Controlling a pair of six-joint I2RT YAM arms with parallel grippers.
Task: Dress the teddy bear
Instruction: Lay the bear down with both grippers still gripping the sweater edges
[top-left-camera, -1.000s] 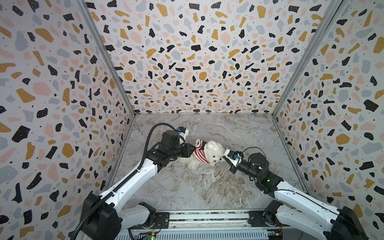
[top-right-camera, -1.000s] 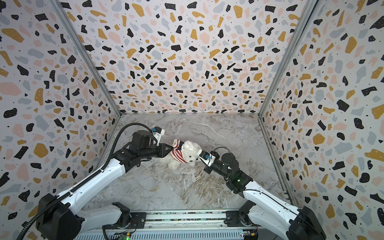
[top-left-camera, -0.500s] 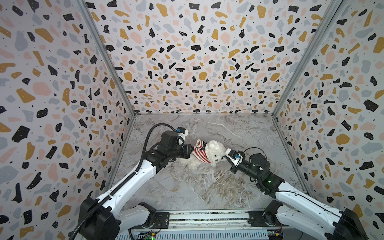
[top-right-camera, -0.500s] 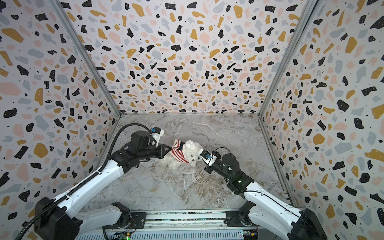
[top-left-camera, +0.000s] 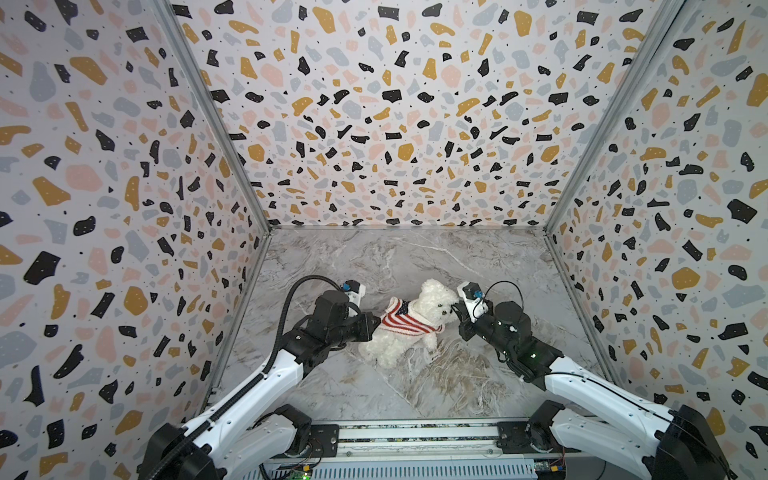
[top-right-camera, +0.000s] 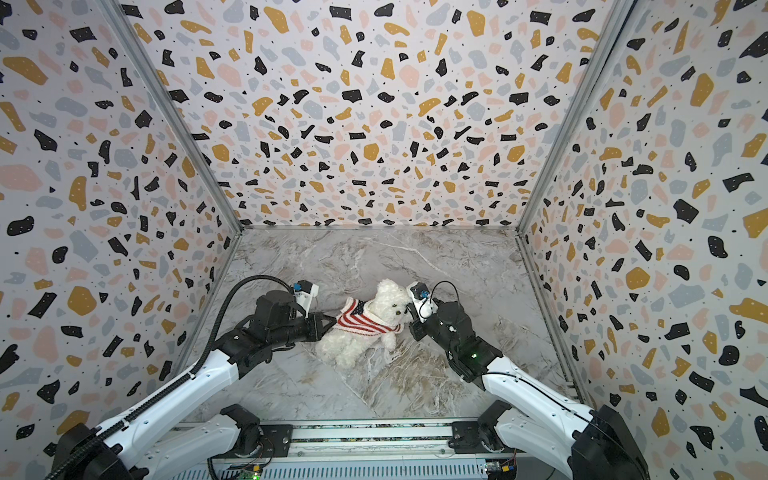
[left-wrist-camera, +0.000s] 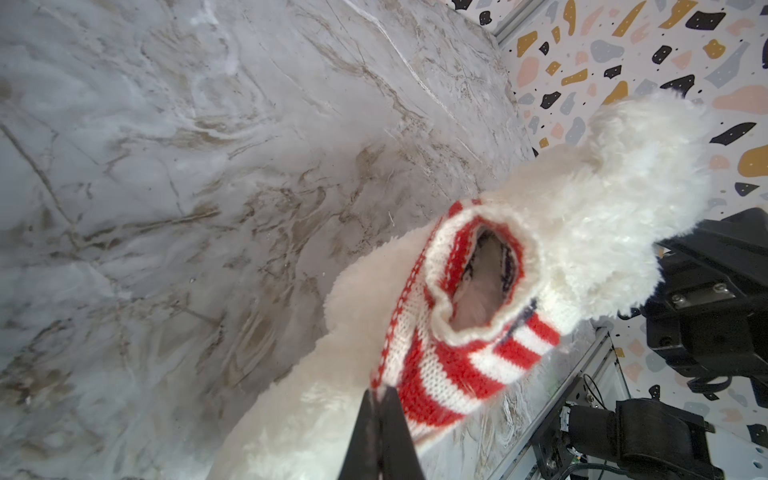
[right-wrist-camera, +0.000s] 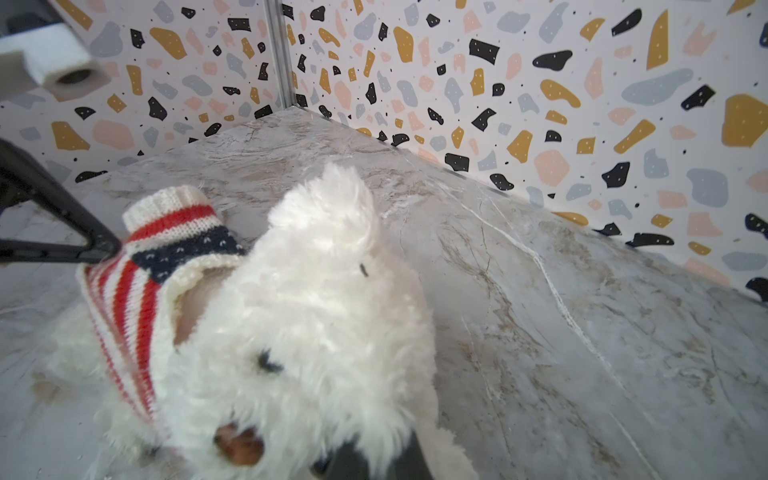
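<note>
The teddy bear (top-left-camera: 434, 301) (top-right-camera: 390, 301) lies in the middle of the marble floor, head toward the right arm. A red-and-white striped sweater (top-left-camera: 405, 322) (top-right-camera: 361, 322) with a navy patch sits round its neck and upper body; the legs are bare. My left gripper (top-left-camera: 376, 323) (top-right-camera: 331, 321) (left-wrist-camera: 380, 392) is shut on the sweater's (left-wrist-camera: 457, 365) lower edge. My right gripper (top-left-camera: 456, 309) (top-right-camera: 411, 311) (right-wrist-camera: 374, 453) is shut on fluffy fur at the side of the teddy bear's (right-wrist-camera: 311, 332) head. One knitted sleeve (right-wrist-camera: 170, 208) sticks up.
Terrazzo-patterned walls (top-left-camera: 395, 124) close the marble floor (top-left-camera: 415, 386) on the left, back and right. A metal rail (top-left-camera: 415, 436) with both arm bases runs along the front edge. The left arm's fingers (right-wrist-camera: 95, 245) show in the right wrist view.
The left jaws have closed on the sweater's edge. Bear and right arm have moved and turned.
</note>
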